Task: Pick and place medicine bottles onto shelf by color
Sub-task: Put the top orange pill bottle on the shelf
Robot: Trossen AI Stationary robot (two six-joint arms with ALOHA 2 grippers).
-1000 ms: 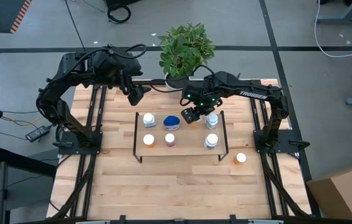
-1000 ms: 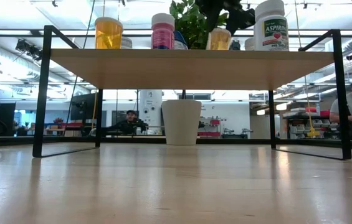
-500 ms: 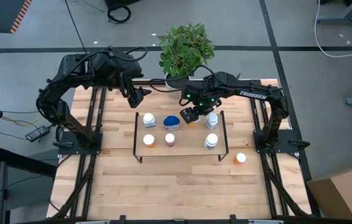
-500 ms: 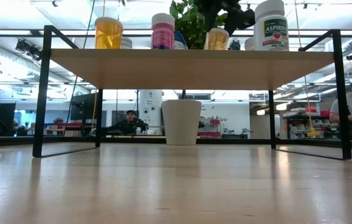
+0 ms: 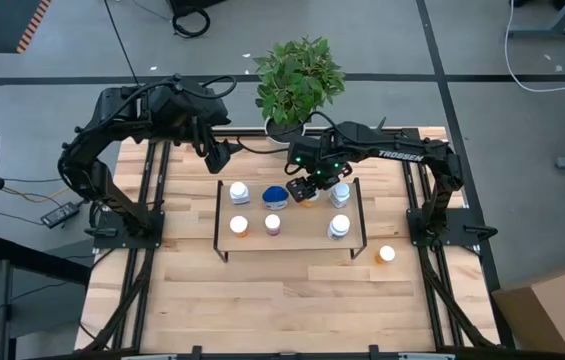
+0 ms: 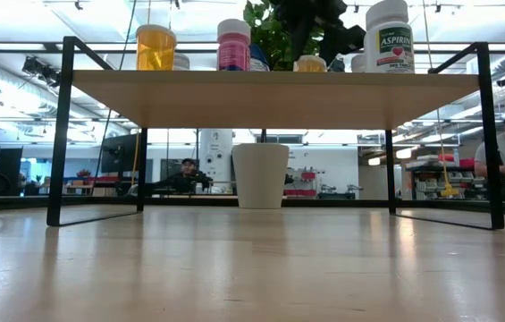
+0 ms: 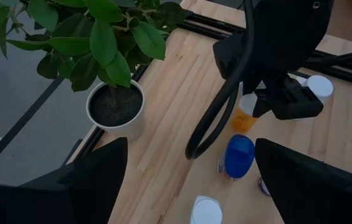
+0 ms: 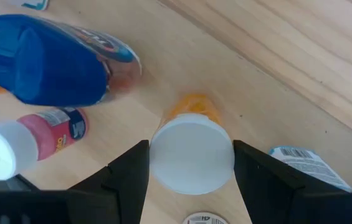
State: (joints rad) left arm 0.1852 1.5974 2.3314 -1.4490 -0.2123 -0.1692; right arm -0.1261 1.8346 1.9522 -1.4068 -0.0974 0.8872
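The wooden table (image 5: 262,290) stands on a grey floor, and a green plant in a white pot (image 5: 284,128) sits at its far edge. In the low view the room behind has bright lights, with one person far back in the middle and another at the right side. The left gripper (image 5: 220,154) waits in the air over the far left part of the table, and its fingers (image 7: 82,180) are spread wide apart with nothing between them. The small wooden shelf (image 5: 307,232) sits in the middle of the table. On it, from left to right, stand a white bottle (image 5: 239,192) with an orange bottle (image 5: 239,226) in front of it, then a blue bottle (image 5: 274,194) with a pink bottle (image 5: 273,224) in front, then two more white bottles (image 5: 339,226) at the right. The right gripper (image 5: 311,187) is over the shelf just right of the blue bottle, and its fingers (image 8: 126,174) are part open around the white cap of an orange pill bottle (image 8: 192,151) that stands on the shelf. One more orange bottle with a white cap (image 5: 387,254) stands on the table, just right of the shelf.
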